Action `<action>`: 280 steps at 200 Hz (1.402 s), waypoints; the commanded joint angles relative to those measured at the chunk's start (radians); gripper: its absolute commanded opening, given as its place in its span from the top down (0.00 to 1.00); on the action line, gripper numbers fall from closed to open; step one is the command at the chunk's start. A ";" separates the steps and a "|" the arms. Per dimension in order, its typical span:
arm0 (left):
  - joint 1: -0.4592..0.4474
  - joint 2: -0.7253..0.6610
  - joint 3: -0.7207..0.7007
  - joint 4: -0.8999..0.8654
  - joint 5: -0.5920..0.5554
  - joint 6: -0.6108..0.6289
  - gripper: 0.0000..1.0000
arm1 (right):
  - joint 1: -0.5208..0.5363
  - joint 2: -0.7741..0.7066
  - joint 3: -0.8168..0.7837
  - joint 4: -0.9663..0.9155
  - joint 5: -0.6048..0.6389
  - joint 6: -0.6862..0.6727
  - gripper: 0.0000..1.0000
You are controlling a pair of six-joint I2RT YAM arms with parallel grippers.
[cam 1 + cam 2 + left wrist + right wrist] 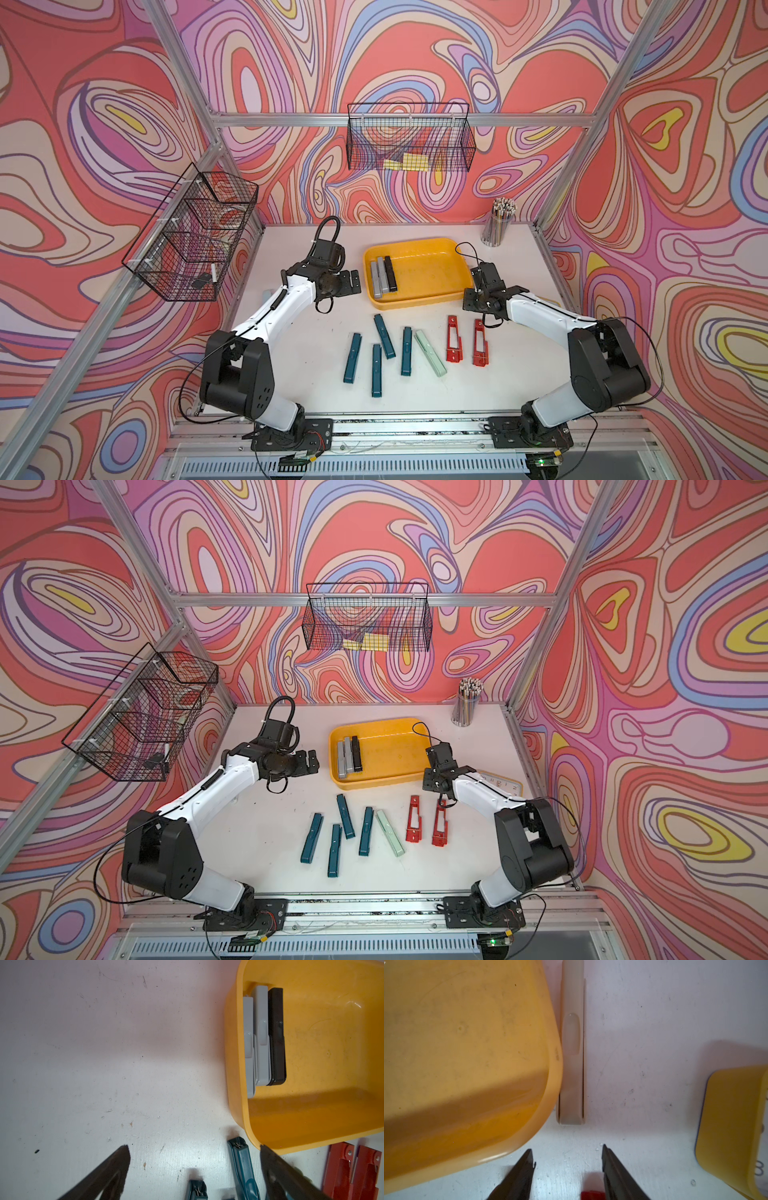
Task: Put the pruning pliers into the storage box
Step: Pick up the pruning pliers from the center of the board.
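My right gripper (566, 1153) sits low at the right side of the storage box (419, 302), just right of the middle of a top view. Its jaws are moderately apart with nothing between them. The step, as I read it, is picking up the beige pliers (572, 1053). It lies flat on the table ahead of the fingertips, pressed along the box's outer wall, and the rim overlaps its long edge in the wrist view. The arm hides it in both top views.

I see no gap along that wall for a finger. I would close on the near end, where the box's rounded corner curves away and leaves room. I would go in slowly and square to the bar, so the inner finger does not shove the box. A grip on the end will probably let the bar droop, so I would lift it well clear of the rim before crossing.

The yellow alarm clock (733, 1126) is near on the other side, so I would keep the swing tight.

My left gripper (193, 1151) hangs wide and empty left of the box. Inside at its left end lie two grey pliers (377, 280) and the black one (390, 274). Four teal (384, 336), one mint (430, 352) and two red (454, 338) wait at lower centre.
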 commanded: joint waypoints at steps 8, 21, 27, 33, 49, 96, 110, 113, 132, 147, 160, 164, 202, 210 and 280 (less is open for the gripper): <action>0.004 0.024 0.027 -0.035 -0.013 0.015 0.01 | -0.022 0.037 -0.021 0.055 -0.028 -0.005 0.44; 0.004 0.026 0.029 -0.034 -0.016 0.017 0.01 | -0.032 0.044 -0.020 0.064 -0.047 -0.006 0.47; 0.005 0.028 0.029 -0.035 -0.016 0.017 0.01 | -0.033 0.047 -0.017 0.066 -0.047 -0.006 0.48; 0.005 0.030 0.030 -0.035 -0.016 0.015 0.01 | -0.035 0.052 -0.014 0.067 -0.049 -0.006 0.49; 0.005 0.035 0.033 -0.034 -0.013 0.015 0.01 | -0.039 0.073 0.003 0.068 -0.055 -0.008 0.50; 0.004 0.043 0.041 -0.037 -0.017 0.016 0.01 | -0.050 0.127 0.042 0.068 -0.076 -0.011 0.51; 0.004 0.044 0.041 -0.037 -0.018 0.015 0.01 | -0.051 0.140 0.055 0.068 -0.078 -0.011 0.51; 0.004 0.045 0.043 -0.038 -0.018 0.017 0.01 | -0.052 0.142 0.058 0.067 -0.078 -0.012 0.51; 0.005 0.048 0.043 -0.037 -0.016 0.016 0.01 | -0.052 0.151 0.067 0.068 -0.078 -0.016 0.51; 0.004 0.050 0.043 -0.035 -0.017 0.015 0.01 | -0.054 0.159 0.078 0.065 -0.077 -0.019 0.51; 0.005 0.053 0.043 -0.034 -0.013 0.014 0.01 | -0.055 0.164 0.087 0.062 -0.072 -0.022 0.51; 0.004 0.054 0.043 -0.034 -0.014 0.014 0.01 | -0.056 0.166 0.089 0.062 -0.071 -0.023 0.51; 0.005 0.055 0.043 -0.035 -0.013 0.014 0.01 | -0.063 0.194 0.125 0.044 -0.069 -0.032 0.52; 0.004 0.053 0.042 -0.035 -0.013 0.014 0.01 | -0.065 0.198 0.130 0.040 -0.069 -0.032 0.53; 0.004 0.044 0.038 -0.035 -0.013 0.012 0.01 | -0.075 0.207 0.145 0.023 -0.075 -0.030 0.63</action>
